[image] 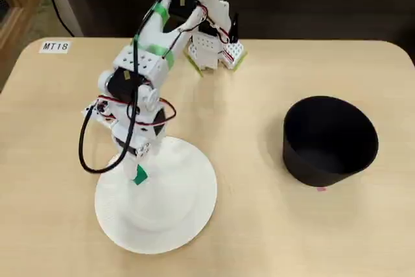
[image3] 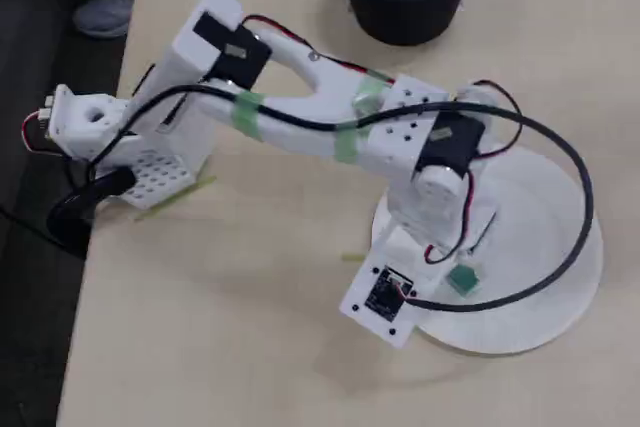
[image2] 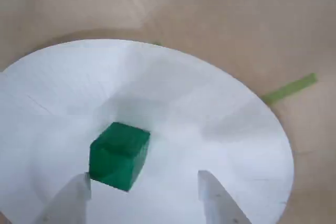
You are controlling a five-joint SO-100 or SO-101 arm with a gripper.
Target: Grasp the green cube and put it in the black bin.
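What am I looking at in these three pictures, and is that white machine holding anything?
It is a small white robot arm bolted to a light wooden table. Two pictures come from cameras standing still around the table; the close-up comes from a camera riding on the arm's wrist, looking down past its two-finger gripper. On the table lie a round white paper plate and, apart from it, a black round bin. A small green cube sits on the plate. The gripper is open and holds nothing: in the wrist view the cube lies between the two fingers, closer to one, but it is not yet grasped.
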